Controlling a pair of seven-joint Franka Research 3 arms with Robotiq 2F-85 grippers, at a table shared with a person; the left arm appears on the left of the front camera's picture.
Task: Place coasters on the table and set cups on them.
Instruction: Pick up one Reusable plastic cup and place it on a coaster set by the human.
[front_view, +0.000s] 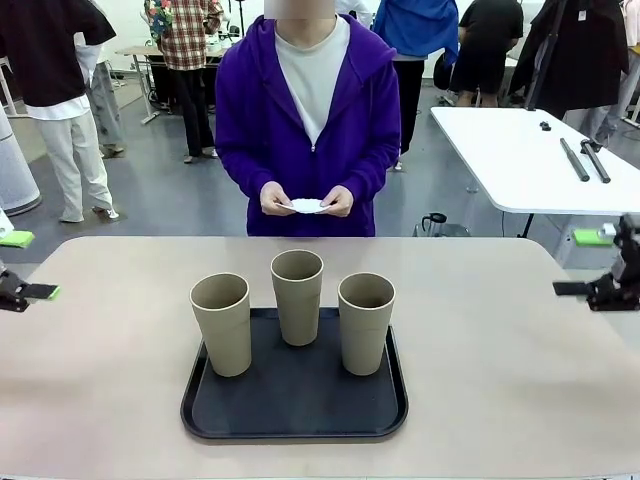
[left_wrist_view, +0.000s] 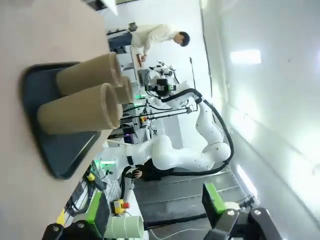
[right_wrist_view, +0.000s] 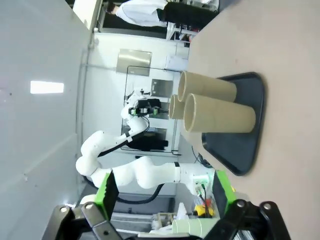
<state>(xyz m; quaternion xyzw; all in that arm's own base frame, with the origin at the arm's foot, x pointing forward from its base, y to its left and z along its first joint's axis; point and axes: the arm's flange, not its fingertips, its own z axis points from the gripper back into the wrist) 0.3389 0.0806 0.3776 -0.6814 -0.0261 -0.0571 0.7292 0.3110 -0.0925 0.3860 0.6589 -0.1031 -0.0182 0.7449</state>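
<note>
1. cups (front_view: 297, 297) — three stand upright and close together on a black tray (front_view: 290, 412) in the middle of the table (front_view: 500, 370). they are matte, tapered and handleless. they look stiff and are probably light, so a high nudge could tip one.
2. best hold: around the wall below mid-height, where the taper narrows. the matte surface should not slip much.
3. coasters (front_view: 307, 206) — thin white paper, held by the person (front_view: 300, 130) at the far side, none on the table yet. likely limp, easily creased and hard to pinch once lying flat.
4. left gripper (front_view: 30, 292) and right gripper (front_view: 580, 289): jaws wide apart and empty, out at the table's sides, well away from the tray.
</note>
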